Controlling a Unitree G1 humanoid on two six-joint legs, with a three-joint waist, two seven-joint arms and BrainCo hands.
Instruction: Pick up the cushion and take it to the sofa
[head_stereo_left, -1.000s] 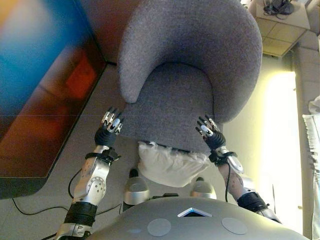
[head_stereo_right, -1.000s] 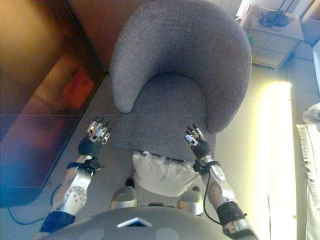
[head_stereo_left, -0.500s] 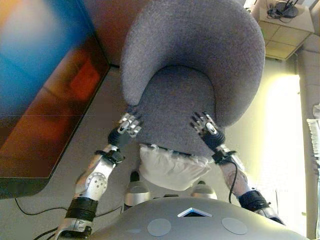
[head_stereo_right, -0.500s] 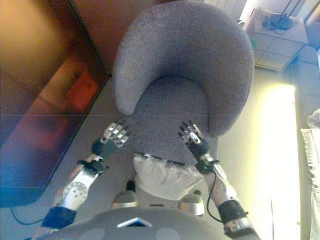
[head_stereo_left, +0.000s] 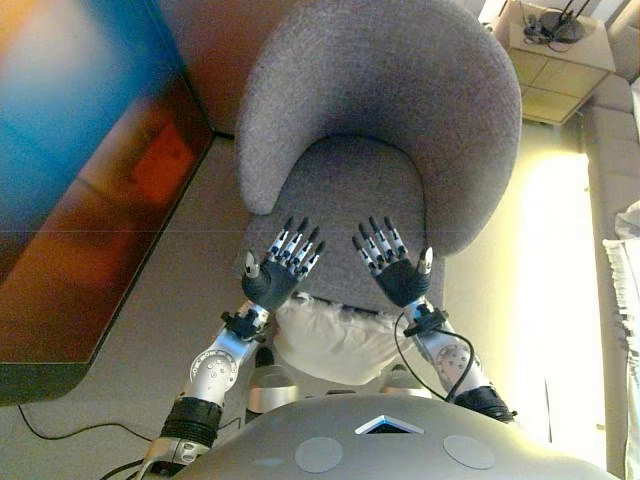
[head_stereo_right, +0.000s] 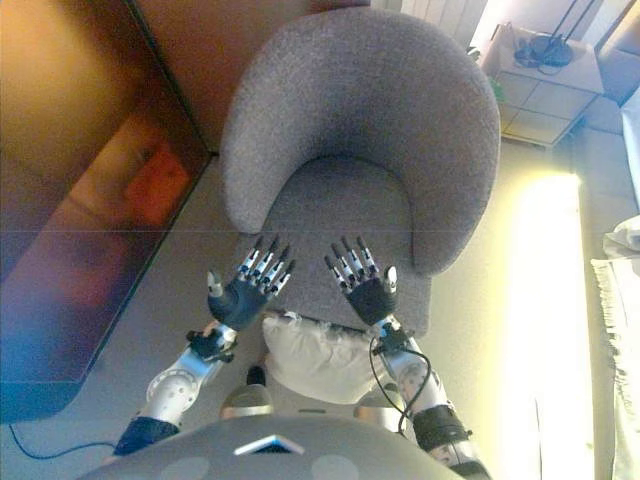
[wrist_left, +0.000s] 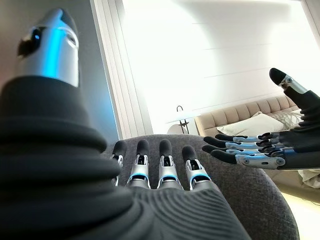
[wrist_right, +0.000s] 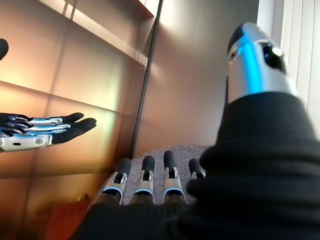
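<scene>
A white cushion (head_stereo_left: 335, 335) lies on the floor against the front of a grey armchair (head_stereo_left: 380, 100), just below both hands. My left hand (head_stereo_left: 280, 270) and right hand (head_stereo_left: 395, 265) are held side by side over the front of the seat, palms up, fingers straight and spread. Both are empty and neither touches the cushion. The left wrist view shows the left hand's straight fingers (wrist_left: 160, 162) with the right hand (wrist_left: 260, 147) beside them. The right wrist view shows the right hand's straight fingers (wrist_right: 150, 177) and the left hand (wrist_right: 40, 130).
A dark glossy cabinet (head_stereo_left: 90, 200) runs along the left. A small white side table (head_stereo_left: 560, 40) with cables stands at the far right. A white fringed cloth (head_stereo_left: 628, 260) shows at the right edge. A beige sofa (wrist_left: 240, 120) with a pillow shows beyond the armchair.
Both hands have moved inward from the chair's sides to the front of the seat and turned palm up with fingers spread. The cushion has not moved.
</scene>
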